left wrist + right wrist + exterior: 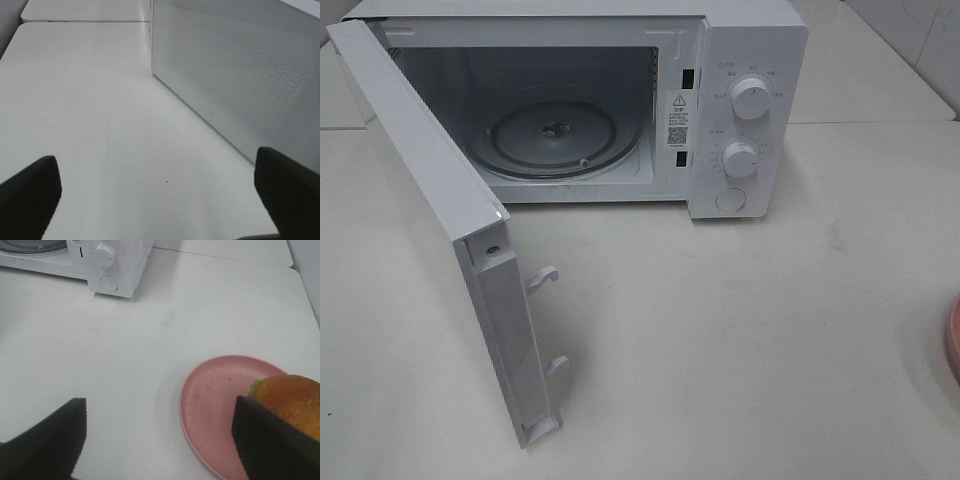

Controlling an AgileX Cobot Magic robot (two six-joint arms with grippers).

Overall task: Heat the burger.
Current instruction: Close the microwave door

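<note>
Standing at the back edge of the white tabletop [740, 340] is a white microwave [750, 60] with its door [430, 210] swung wide toward the front left, showing the glass turntable [555, 135] bare inside; two round knobs [750, 98] and a round button sit on its right-hand panel. The burger [292, 400] rests on a round pink plate [210, 405] near the right edge of the tabletop, well apart from the microwave; only a pink sliver of that plate shows in the high view. The right tool [160, 440] hangs over the plate's inner side with its dark fingers [50, 440] spread apart, one finger partly covering the burger, and nothing is clamped between them. The left tool [160, 200] sits low over bare tabletop beside the perforated face of the door, its fingers [30, 190] set fully apart and empty.
</note>
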